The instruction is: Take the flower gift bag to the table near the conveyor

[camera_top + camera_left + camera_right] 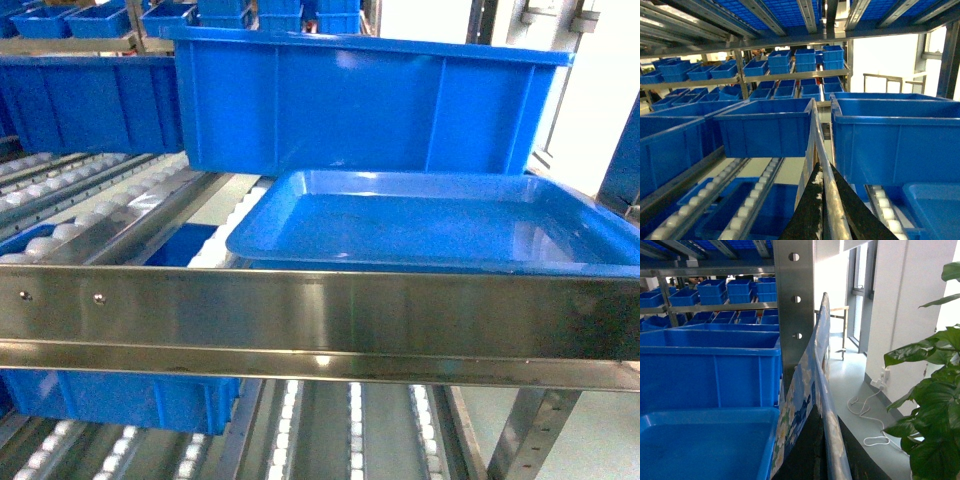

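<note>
The flower gift bag [801,390] shows in the right wrist view as a thin floral-printed sheet seen edge-on, rising beside a steel upright. My right gripper [826,415] is shut on its edge. In the left wrist view my left gripper [824,172] is shut on a thin pale sheet edge [821,145] that looks like the same bag, standing between two blue bins. The conveyor [300,310], a steel rack with lanes of white rollers [80,215], fills the head view, where neither the bag nor a gripper shows. The table is out of view.
A shallow blue tray [430,225] and a deep blue bin [360,100] sit on the rack just ahead. More blue bins [767,127] fill the lanes and far shelves. To the right are a potted plant [930,405], a white cable [867,410] on the grey floor, and windows.
</note>
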### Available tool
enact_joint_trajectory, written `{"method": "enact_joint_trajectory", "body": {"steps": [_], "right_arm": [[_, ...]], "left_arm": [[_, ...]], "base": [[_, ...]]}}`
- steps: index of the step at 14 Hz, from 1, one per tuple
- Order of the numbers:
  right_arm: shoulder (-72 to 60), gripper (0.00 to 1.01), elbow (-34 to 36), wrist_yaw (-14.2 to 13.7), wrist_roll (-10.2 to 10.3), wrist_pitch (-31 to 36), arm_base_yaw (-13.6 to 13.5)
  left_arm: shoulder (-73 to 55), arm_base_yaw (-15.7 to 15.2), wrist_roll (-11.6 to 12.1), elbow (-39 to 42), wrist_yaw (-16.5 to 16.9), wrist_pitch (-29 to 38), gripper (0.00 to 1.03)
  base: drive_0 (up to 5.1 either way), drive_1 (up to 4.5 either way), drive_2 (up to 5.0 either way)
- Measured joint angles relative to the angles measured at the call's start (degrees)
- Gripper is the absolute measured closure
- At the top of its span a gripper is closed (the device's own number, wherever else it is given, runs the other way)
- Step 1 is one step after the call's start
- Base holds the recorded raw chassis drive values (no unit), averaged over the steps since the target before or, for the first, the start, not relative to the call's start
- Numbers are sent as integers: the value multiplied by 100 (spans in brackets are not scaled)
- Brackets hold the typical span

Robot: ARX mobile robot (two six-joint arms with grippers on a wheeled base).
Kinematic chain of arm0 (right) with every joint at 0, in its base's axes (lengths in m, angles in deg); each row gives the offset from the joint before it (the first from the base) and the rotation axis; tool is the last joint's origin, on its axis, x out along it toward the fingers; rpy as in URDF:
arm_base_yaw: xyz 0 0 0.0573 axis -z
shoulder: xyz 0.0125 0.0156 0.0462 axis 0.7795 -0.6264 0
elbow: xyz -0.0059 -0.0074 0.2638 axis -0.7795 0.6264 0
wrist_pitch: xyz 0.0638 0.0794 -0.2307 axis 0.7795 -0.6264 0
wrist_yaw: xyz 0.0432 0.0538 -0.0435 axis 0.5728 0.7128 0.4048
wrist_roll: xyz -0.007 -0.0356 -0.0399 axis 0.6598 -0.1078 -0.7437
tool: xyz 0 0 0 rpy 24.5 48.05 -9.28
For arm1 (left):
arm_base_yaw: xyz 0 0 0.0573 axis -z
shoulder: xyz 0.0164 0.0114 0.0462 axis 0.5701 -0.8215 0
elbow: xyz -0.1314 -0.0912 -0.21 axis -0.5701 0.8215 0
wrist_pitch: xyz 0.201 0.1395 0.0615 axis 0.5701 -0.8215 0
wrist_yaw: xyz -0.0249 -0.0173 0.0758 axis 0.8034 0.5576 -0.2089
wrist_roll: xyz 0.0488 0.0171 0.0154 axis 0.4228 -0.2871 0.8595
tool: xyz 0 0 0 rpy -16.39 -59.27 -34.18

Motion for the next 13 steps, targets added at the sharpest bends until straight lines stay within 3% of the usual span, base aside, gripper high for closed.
{"method": "enact_joint_trajectory", "body": {"steps": [2,6,13], "right_arm": [[-2,99,0,-37,0,-9,2],[-2,99,0,-31,0,-7,2],[0,99,0,-15,2,0,0]], "left_arm": [[-11,13,133,0,15,22,101],[-35,9,138,0,-4,11,101],[-33,9,138,0,-7,7,101]], "base": [[-244,128,128],[-489,257,257],[-458,82,396]]}}
